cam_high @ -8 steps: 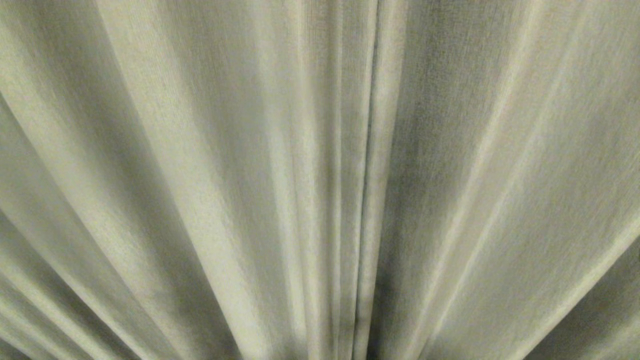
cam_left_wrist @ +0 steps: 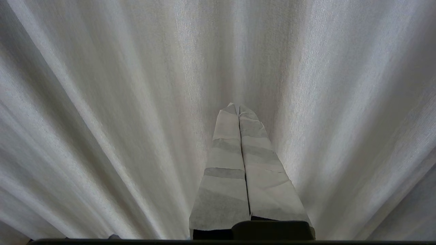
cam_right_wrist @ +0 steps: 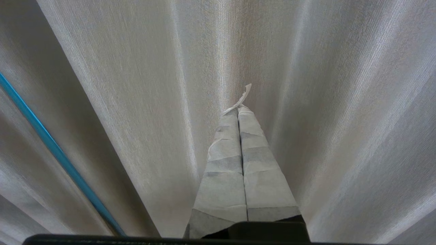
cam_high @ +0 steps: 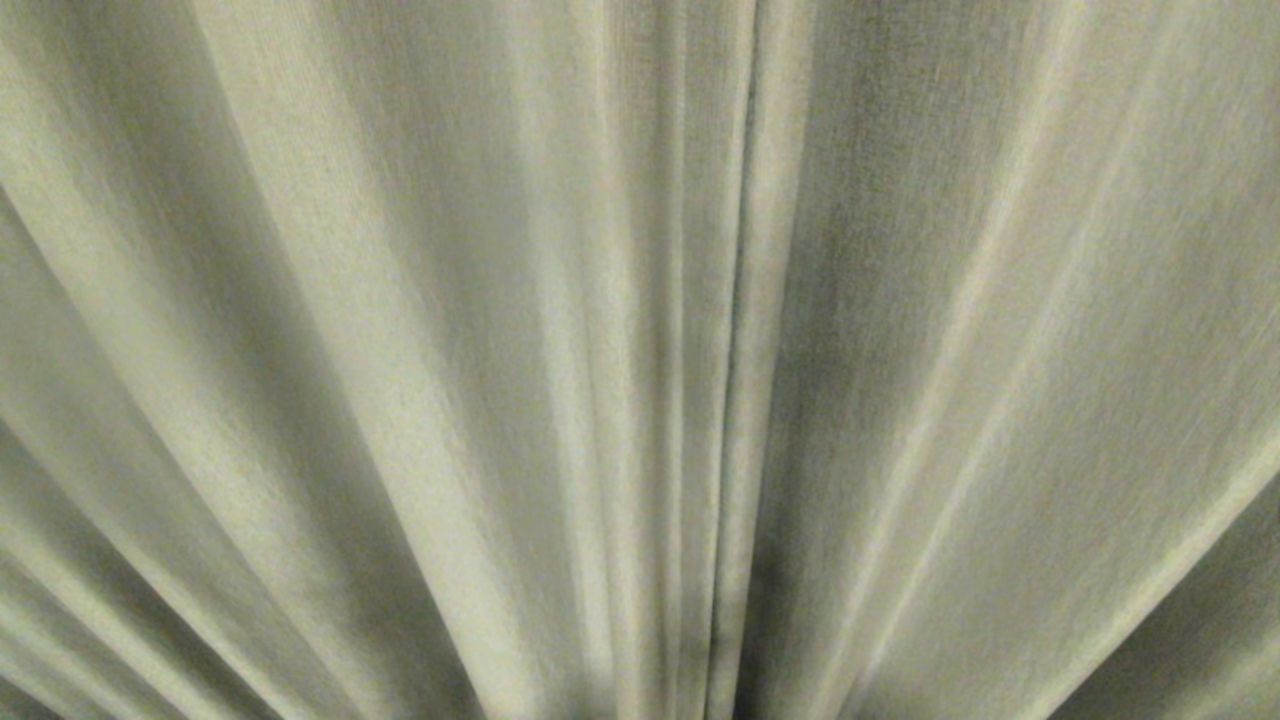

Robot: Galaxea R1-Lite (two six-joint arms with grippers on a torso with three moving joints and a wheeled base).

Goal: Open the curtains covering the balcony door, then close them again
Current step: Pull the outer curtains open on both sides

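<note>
You have the curtains filling the whole head view, drawn shut, folds running top to bottom; the seam where the two panels meet sits just right of centre; balcony door is not visible, hidden behind the cloth. Left tool points straight at the fabric in its wrist view, taped fingers clenched together, holding nothing; tip looks near the cloth, contact can't be told. Right tool same pose, fingers pressed together, empty, a loose scrap of tape curling off the tip; a blue cable crosses beside it. Neither arm shows in the head view. Opening not started, by my read; next move turns on the seam: long axis vertical, fabric dead ahead of both tools; which arm is nearer the seam can't be told.
</note>
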